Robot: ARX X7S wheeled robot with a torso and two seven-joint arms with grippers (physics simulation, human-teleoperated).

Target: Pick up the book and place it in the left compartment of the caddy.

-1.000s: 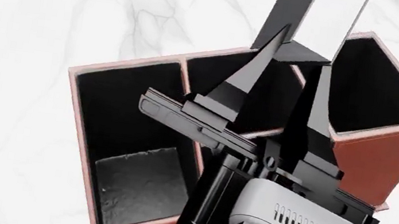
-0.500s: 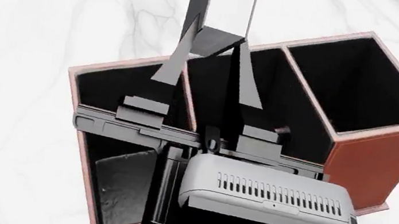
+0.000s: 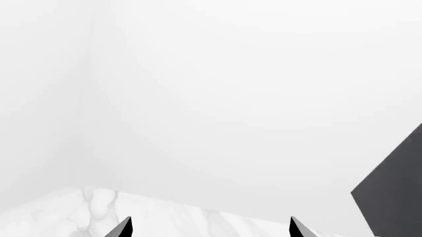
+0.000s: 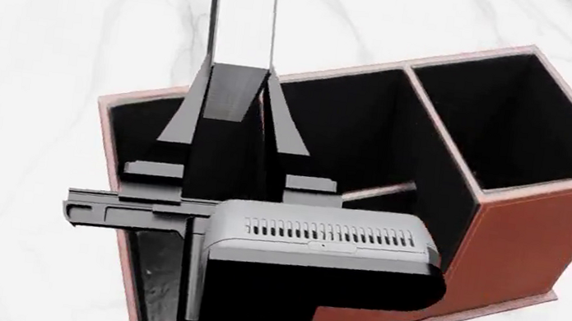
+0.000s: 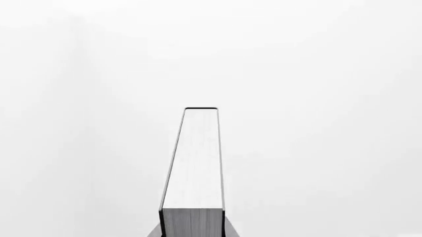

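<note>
So the right gripper point(image 4: 234, 95) has its two black fingers clamped on the thick black hardcover book with white page edges point(image 4: 245, 10), pinching the near end so the book's long axis runs straight out past the fingertips, away from the robot. In the head view it sits over the left part of the big reddish-brown leather-look caddy with pink rims point(image 4: 542, 236), roughly above the wall by the wide left compartment point(image 4: 141, 129); height above it I can't judge. I'd say the next bit is tipping it down into that cell. The right wrist view shows the page block point(image 5: 192, 163) square between the covers. Left gripper point(image 3: 207, 229) fingers are apart, holding nothing, off by the white marble tabletop point(image 3: 59, 212).
</note>
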